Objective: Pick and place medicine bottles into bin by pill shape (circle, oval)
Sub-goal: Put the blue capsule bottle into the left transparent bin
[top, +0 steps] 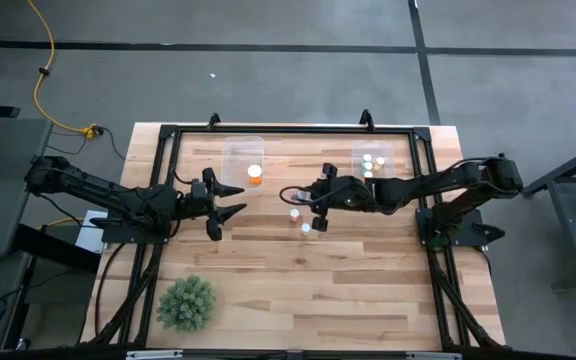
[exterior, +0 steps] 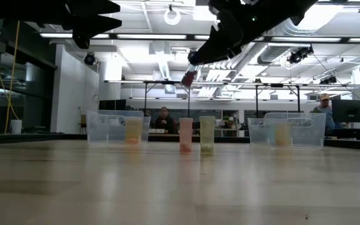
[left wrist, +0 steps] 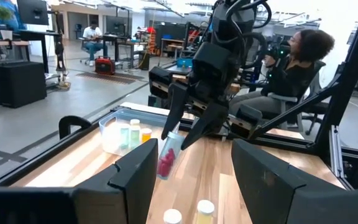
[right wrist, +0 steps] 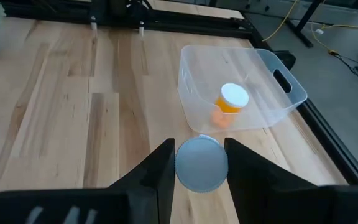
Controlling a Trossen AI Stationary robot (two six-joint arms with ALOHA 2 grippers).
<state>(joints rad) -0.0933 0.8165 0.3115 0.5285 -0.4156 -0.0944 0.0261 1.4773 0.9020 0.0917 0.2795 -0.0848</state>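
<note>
My right gripper [top: 297, 196] is over the middle of the table, shut on a clear bottle [left wrist: 166, 157] with red pills at its lower end; it also shows in the low view [exterior: 189, 75]. Two white-capped bottles, one pinkish [exterior: 185, 134] and one greenish [exterior: 207, 135], stand upright on the table below it. The left clear bin [top: 243, 160] holds one orange bottle [right wrist: 229, 102]. The right clear bin [top: 374, 160] holds several bottles. My left gripper [top: 235, 200] is open and empty, above the table left of centre, pointing toward the right gripper. My right gripper pinches the bottle's cap end [right wrist: 201, 163] between its two fingers [left wrist: 174, 113], which slant down from the table's right side. The bottle hangs tilted below the fingertips, lifted clear of the table, with its pills gathered at the lower end [left wrist: 164, 167].
A green spiky plant [top: 187, 302] stands near the table's front left. A black frame [top: 288, 130] runs around the tabletop. People sit in the room beyond the table [left wrist: 294, 59].
</note>
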